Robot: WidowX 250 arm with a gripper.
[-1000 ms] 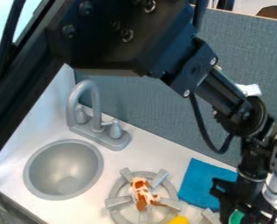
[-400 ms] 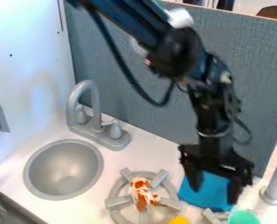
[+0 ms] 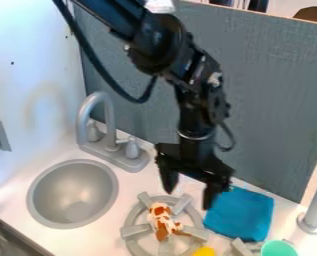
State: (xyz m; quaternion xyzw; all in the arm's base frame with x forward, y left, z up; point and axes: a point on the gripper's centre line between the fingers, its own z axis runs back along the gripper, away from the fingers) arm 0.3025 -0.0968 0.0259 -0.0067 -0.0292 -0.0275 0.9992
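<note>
Gripper (image 3: 189,196) has swung toward the round, spoked burner (image 3: 135,230).

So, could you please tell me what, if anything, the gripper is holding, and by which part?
The gripper holds nothing: its jaws stand apart, near the spotted toy and blue cloth.

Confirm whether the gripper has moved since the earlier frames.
Yes. The gripper has moved left in the view, toward the faucet; it was in front of the blue cloth, now mostly left of it.
</note>
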